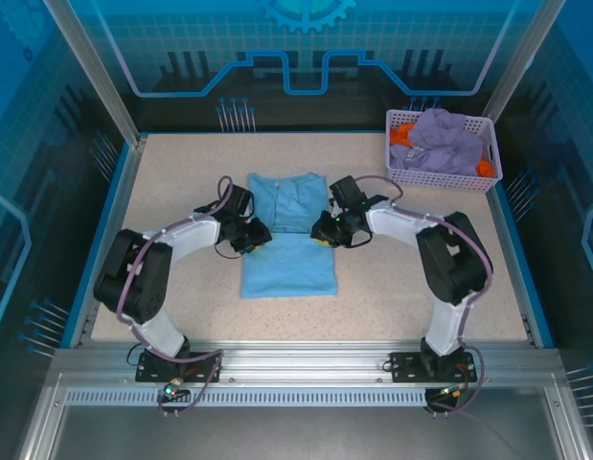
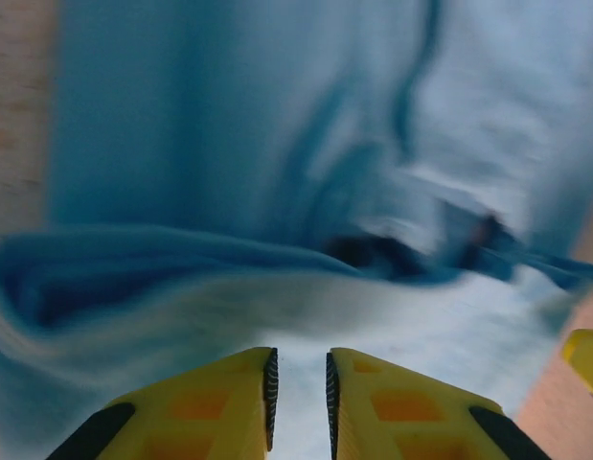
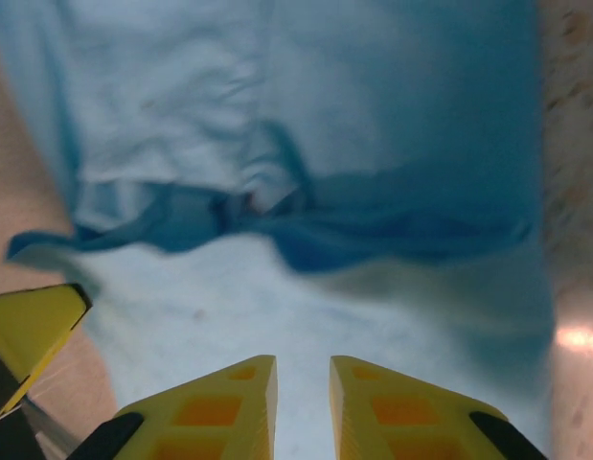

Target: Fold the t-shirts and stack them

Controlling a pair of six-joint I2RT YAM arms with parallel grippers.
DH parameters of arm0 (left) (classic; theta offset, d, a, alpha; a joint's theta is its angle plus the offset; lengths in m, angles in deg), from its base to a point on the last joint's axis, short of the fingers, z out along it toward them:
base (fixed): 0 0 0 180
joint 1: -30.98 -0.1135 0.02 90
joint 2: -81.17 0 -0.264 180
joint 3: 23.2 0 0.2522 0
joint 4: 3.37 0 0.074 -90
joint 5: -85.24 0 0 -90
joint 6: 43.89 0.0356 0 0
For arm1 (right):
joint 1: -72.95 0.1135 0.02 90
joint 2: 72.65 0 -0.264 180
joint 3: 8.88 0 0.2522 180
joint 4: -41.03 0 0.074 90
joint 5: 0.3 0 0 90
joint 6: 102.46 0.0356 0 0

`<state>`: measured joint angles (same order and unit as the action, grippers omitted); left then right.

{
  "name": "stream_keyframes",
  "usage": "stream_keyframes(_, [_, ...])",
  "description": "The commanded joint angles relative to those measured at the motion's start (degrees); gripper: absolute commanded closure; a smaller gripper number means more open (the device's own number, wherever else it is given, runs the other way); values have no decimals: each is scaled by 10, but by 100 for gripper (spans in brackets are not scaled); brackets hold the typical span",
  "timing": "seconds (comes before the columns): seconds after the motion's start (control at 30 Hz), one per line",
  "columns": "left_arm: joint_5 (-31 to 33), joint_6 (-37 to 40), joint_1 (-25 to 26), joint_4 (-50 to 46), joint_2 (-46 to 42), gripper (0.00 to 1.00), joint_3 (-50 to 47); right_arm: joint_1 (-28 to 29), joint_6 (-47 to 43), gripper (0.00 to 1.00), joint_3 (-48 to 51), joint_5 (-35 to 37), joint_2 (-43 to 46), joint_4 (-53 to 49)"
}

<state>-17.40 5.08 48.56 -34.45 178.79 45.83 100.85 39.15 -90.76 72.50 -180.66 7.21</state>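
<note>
I have the light-blue t-shirt (image 1: 288, 264) lying flat mid-table, a raised fold running across it from left to right. My left gripper (image 1: 248, 236) and right gripper (image 1: 328, 230) sit at that fold's two ends, each with fingers nearly together; whether cloth is pinched between them I cannot tell. I judge us mid-fold. Next I need a sure grip on both sides, then an even, matched carry.

**Blue shirt centred, an arm at each side**

The light-blue t-shirt (image 1: 288, 251) lies on the speckled tabletop (image 1: 181, 172), with the left gripper (image 1: 250, 236) at its left edge and the right gripper (image 1: 325, 230) at its right edge. At back right, a lavender basket (image 1: 440, 178) holds purple t-shirts (image 1: 444, 134) and orange t-shirts (image 1: 403, 132).
</note>
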Motion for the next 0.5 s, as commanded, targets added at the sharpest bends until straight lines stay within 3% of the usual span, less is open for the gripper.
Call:
stream_keyframes(0.0, [10,14,-43,27,25,75,-13,-41,-12,79,-8,-21,-49,-25])
stream_keyframes(0.1, [-28,3,-69,54,52,73,-25,-64,-9,79,2,-55,-62,-3])
stream_keyframes(0.27, [-34,3,-71,37,42,66,-8,-65,-20,77,6,-66,-32,-5])
stream_keyframes(0.37, [-19,1,-70,10,-5,39,2,-63,-15,73,30,-57,21,0])
stream_keyframes(0.47, [5,-1,-59,-16,-82,27,-3,-41,-12,70,69,-50,81,22])
